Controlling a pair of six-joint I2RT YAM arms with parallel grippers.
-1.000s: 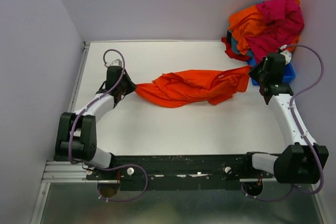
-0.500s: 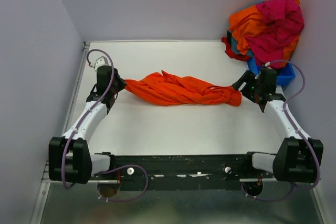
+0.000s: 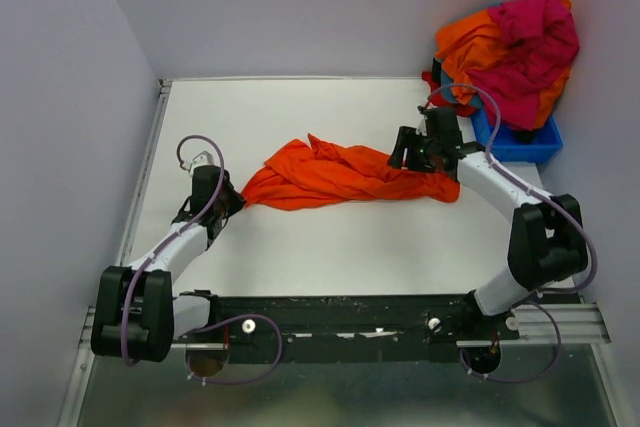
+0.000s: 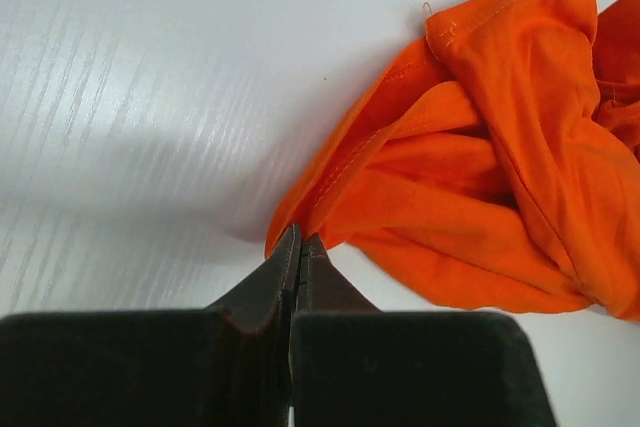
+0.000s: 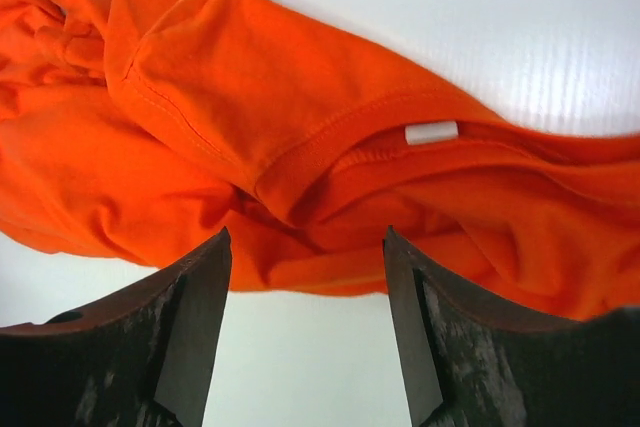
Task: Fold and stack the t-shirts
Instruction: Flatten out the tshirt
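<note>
- The orange t-shirt (image 3: 340, 175) lay bunched mid-surface (image 3: 330, 107), its long axis running left to right. Its left end tapered to a point, slightly nearer than the right end.
- Its collar, with a white tag (image 5: 432, 132), faced up toward the right end.
- The left pincer (image 4: 298, 247) was clamped tight on the hem at that left tip. The left arm (image 3: 175, 237) lay low, reaching far and right.
- The right pincer (image 5: 305, 239) was spread wide, holding nothing, over the collar. The right arm (image 3: 500, 182) reached far and left from its bent elbow.
- A heap of shirts (image 3: 510, 37) filled the blue bin (image 3: 525, 144), far right.
</note>
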